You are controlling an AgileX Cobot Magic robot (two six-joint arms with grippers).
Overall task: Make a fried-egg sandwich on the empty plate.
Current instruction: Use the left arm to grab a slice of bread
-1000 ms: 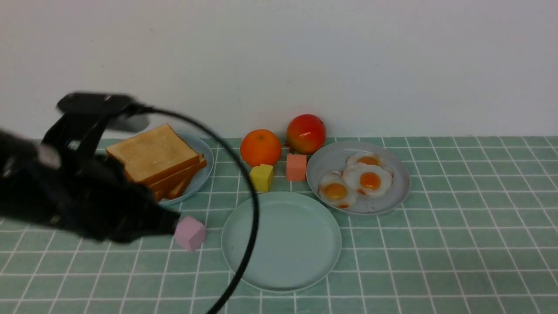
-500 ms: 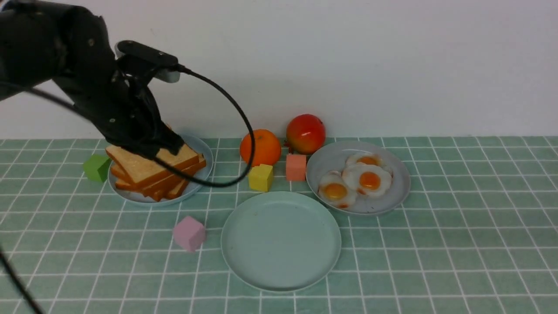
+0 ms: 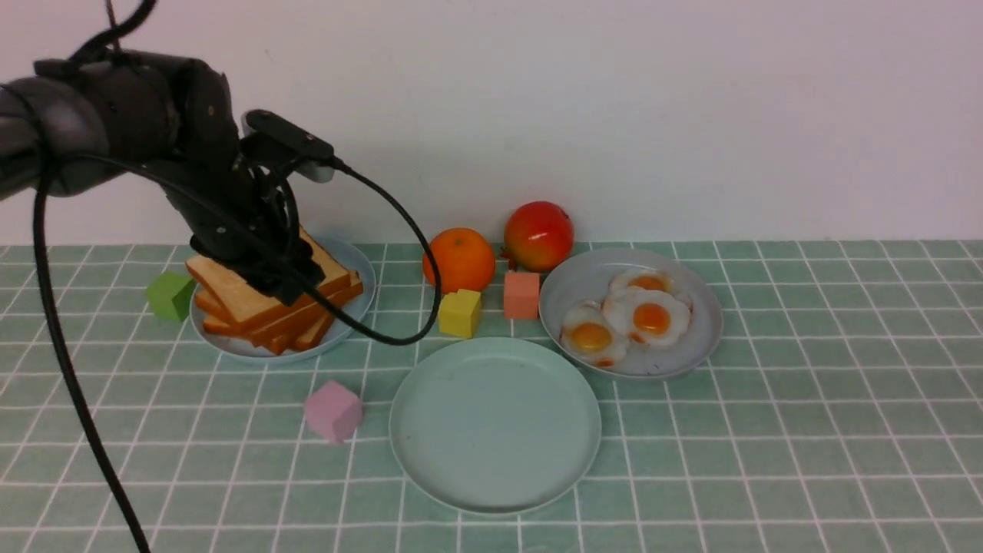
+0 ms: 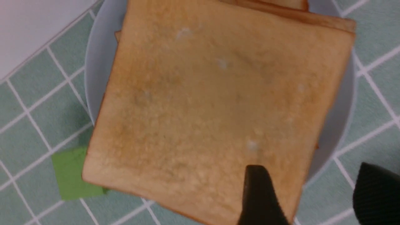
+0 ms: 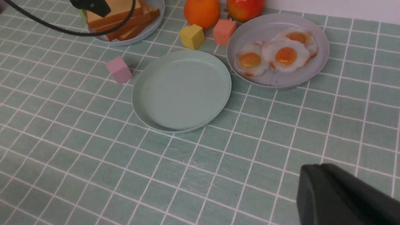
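The empty teal plate (image 3: 495, 426) (image 5: 181, 90) sits in the middle of the table. Right of it, the largest fried egg (image 3: 651, 316) (image 5: 285, 55) lies on a grey plate (image 3: 584, 276) between two smaller eggs. No sandwich is in view. A pile of toast slices (image 3: 230, 296) (image 4: 212, 93) rests on a pale blue plate (image 3: 355, 307). My left gripper (image 3: 288, 286) (image 4: 315, 193) hovers open over the pile's near right edge, one finger (image 4: 259, 193) above the top slice, the other beyond it. My right gripper (image 5: 312, 175) is shut, empty, above bare cloth.
An orange (image 3: 458, 259) and a red fruit (image 3: 539, 234) stand at the back. Yellow (image 3: 461, 312), salmon (image 3: 522, 294), pink (image 3: 333, 411) and green (image 3: 170, 295) blocks are scattered round the plates. The left wrist cable (image 3: 418, 238) loops toward the yellow block.
My left arm swung from higher at the near left down and back to the toast pile, then settled a little lower over it. Plates, eggs and blocks have not moved.
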